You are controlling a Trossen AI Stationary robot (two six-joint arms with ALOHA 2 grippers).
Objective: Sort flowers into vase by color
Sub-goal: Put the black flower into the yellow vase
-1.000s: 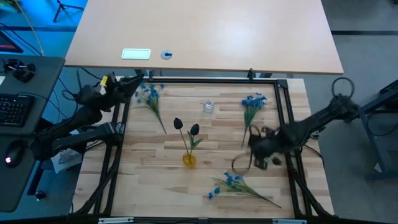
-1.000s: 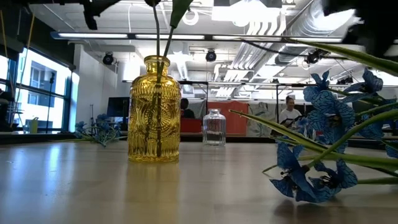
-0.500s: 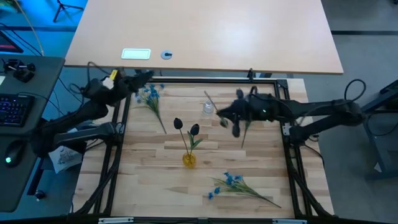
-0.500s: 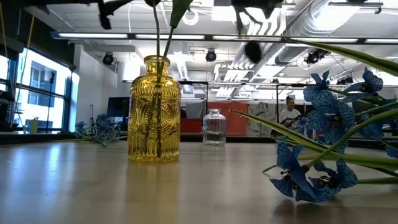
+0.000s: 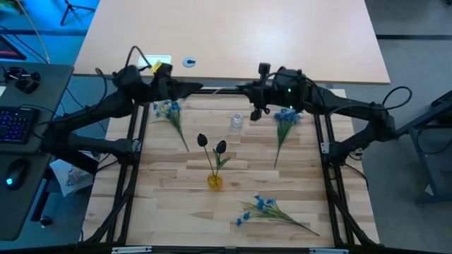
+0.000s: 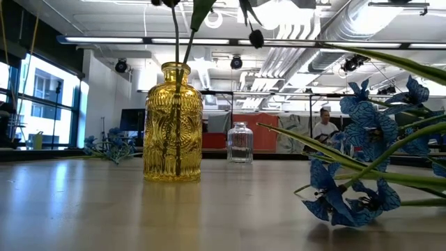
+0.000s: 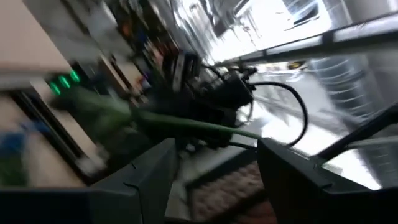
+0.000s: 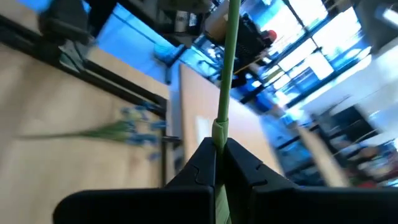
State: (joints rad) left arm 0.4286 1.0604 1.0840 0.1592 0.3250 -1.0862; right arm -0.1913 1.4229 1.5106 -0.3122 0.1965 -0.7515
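My right gripper (image 5: pixel 253 90) is over the table's far edge, shut on a black tulip. The tulip's dark bud (image 6: pixel 256 38) hangs in the air, and its green stem (image 5: pixel 219 89) reaches toward my left gripper (image 5: pixel 192 88). My left gripper (image 7: pixel 214 149) is open, and that stem's end is close to its fingertips; I cannot tell whether they touch. A yellow glass vase (image 5: pixel 215 181) stands mid-table with two black tulips (image 5: pixel 220 147) stuck in it. A small clear vase (image 5: pixel 236 121) stands farther back. Three blue sprays (image 5: pixel 169 109) (image 5: pixel 286 116) (image 5: pixel 265 208) lie flat on the table. My right gripper pinches the tulip's thin green stem (image 8: pixel 219 124) between its two shut fingers (image 8: pixel 245 165), just behind a node on the stem. The fingers point roughly level toward the table's left. The stem runs on past the fingertips; the flower is lifted clear of the table.
A black frame rail (image 5: pixel 233 90) runs along the far edge under both grippers, with side rails left and right. A larger desk (image 5: pixel 233 35) lies beyond it. In the low view the near blue spray (image 6: pixel 362 174) fills the right foreground.
My right gripper has swung from the table's right side up and across to the far edge, carrying the black tulip lifted clear and turning to point left. My left gripper has moved right along the far edge toward it, so the stem's end is now close to its fingertips.
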